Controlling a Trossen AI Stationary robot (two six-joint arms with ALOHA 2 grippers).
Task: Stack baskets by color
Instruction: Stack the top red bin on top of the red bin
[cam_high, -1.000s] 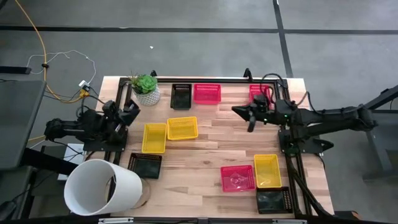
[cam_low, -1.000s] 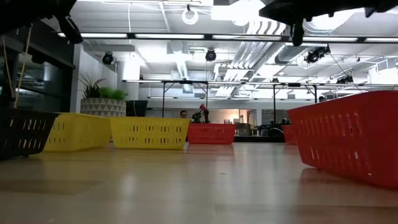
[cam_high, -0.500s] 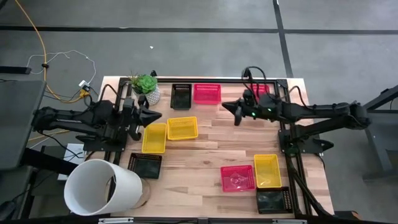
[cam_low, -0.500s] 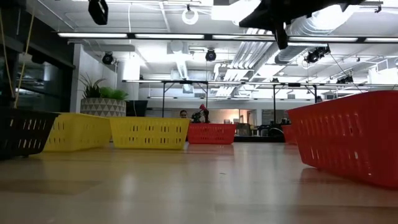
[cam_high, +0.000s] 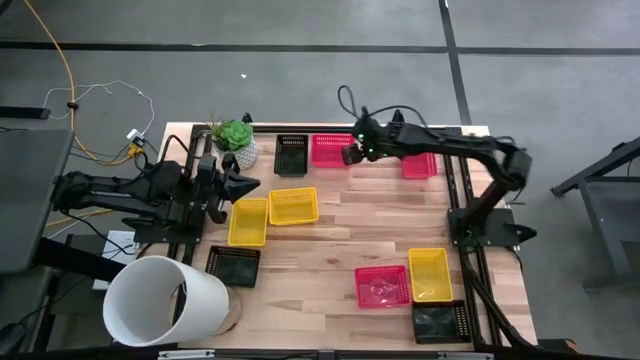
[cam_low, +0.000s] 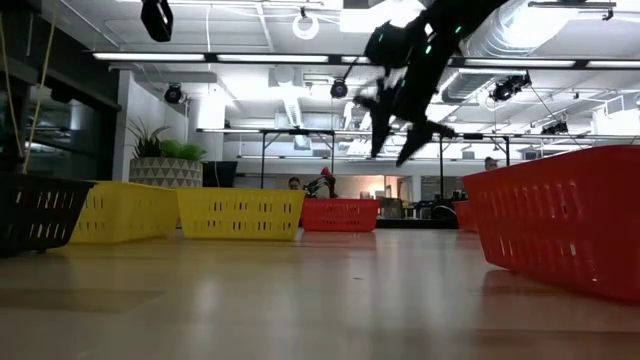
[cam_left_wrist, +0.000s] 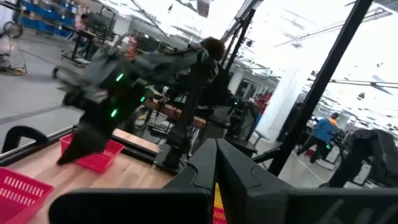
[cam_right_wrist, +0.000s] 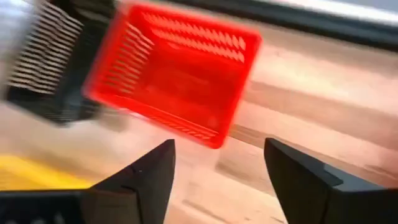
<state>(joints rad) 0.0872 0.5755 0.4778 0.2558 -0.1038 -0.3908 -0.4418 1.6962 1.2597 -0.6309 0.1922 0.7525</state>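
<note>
Nine baskets lie bottom down on the wooden table. At the far edge are a black one (cam_high: 291, 154), a pink one (cam_high: 330, 150) and another pink one (cam_high: 421, 163). Two yellow ones (cam_high: 248, 221) (cam_high: 293, 206) lie left of centre, with a black one (cam_high: 233, 266) nearer. A pink (cam_high: 382, 286), a yellow (cam_high: 430, 274) and a black one (cam_high: 440, 322) lie near right. My right gripper (cam_high: 350, 157) (cam_right_wrist: 217, 146) hangs open above the table beside the middle pink basket (cam_right_wrist: 177, 74), tipped down and touching nothing. My left gripper (cam_high: 252, 185) (cam_left_wrist: 216, 149) is shut and empty, high above the left yellow basket.
A large white cylinder (cam_high: 165, 300) lies at the near left corner. A potted green plant (cam_high: 235, 142) stands at the far left. Bare wood (cam_high: 370, 220) lies in the table's middle. Black frame rails (cam_high: 470, 250) run along the sides.
My right gripper has swung from the table's right side toward the far edge and the left, over to the middle pink basket. It has tipped nose down and opened. My left gripper came forward toward the table's middle, then kept still. No basket has moved.
</note>
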